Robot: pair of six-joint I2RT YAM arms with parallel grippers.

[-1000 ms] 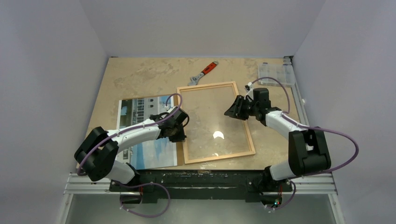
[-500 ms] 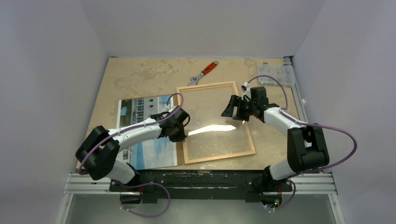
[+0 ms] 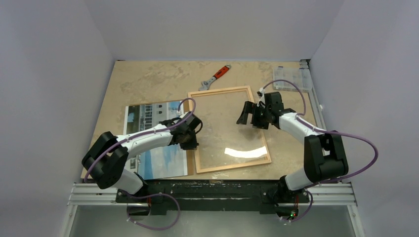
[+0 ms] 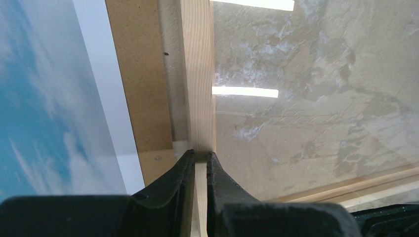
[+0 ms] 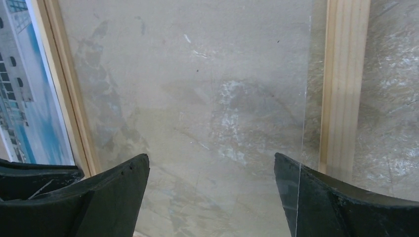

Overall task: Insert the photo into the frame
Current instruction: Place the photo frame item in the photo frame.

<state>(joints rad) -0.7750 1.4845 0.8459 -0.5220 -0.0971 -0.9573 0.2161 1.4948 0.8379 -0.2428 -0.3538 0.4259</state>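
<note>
Pinching the left wood strip of the frame (image 3: pixel 220 90) with the left tool (image 3: pixel 190 142), closed almost fully on it, one finger on each side of the strip, close to the 7 o'clock corner. Frame in the middle of the table (image 3: pixel 148 81), long sides running from 12 to 6 o'clock, a bright reflection on the glazing near the 6 o'clock strip. At 9 o'clock of it the photo (image 3: pixel 160 160), flat, picture side up, right edge just beside the gripped strip. In the left wrist view a band of brown board (image 4: pixel 133 74) between photo border and strip. Over the glazing by the 3 o'clock strip the right tool (image 3: pixel 245 114), fingers spread wide, gripping nothing; cannot tell whether touching the glass. At 12 o'clock of the frame a wrench (image 3: pixel 216 77) with orange handle; at 2 o'clock, near the table corner, a clear box (image 3: pixel 291 78).
</note>
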